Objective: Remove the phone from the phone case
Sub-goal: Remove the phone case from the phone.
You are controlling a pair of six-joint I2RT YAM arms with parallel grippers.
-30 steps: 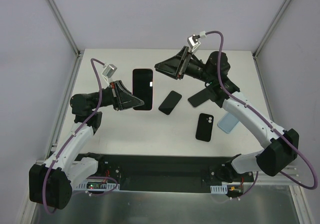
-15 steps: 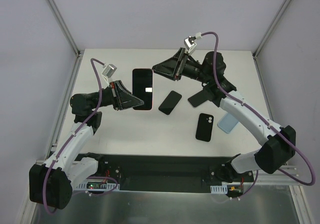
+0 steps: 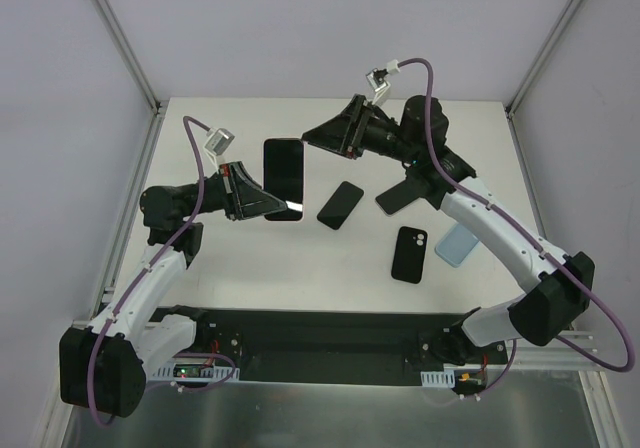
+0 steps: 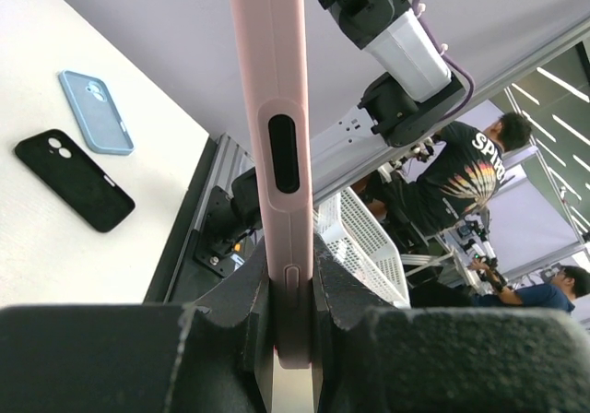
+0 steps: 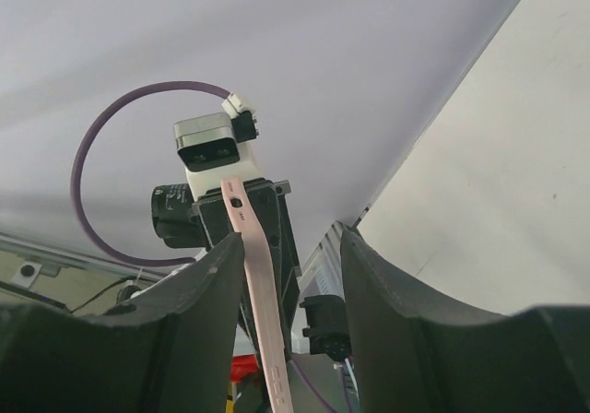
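The phone (image 3: pixel 284 173), black screen up in a pink case, hangs in the air over the table's back left. My left gripper (image 3: pixel 287 208) is shut on its near end. In the left wrist view the pink case (image 4: pixel 277 146) stands edge-on between the shut jaws of my left gripper (image 4: pixel 293 302). My right gripper (image 3: pixel 312 138) is open at the phone's far right corner. In the right wrist view the pink case's edge (image 5: pixel 258 293) lies between the open fingers of my right gripper (image 5: pixel 290 275), close to the left finger (image 5: pixel 198 293); I cannot tell if they touch.
On the white table lie a black phone (image 3: pixel 340 205), a dark phone (image 3: pixel 397 196) partly under my right arm, a black case (image 3: pixel 409 253) and a light blue case (image 3: pixel 457 245). The black case (image 4: pixel 69 181) and blue case (image 4: pixel 95 111) also show in the left wrist view.
My right gripper has barely moved and is still at the phone's far corner, with its fingers now on either side of the case edge. The left gripper still holds the phone, almost unmoved.
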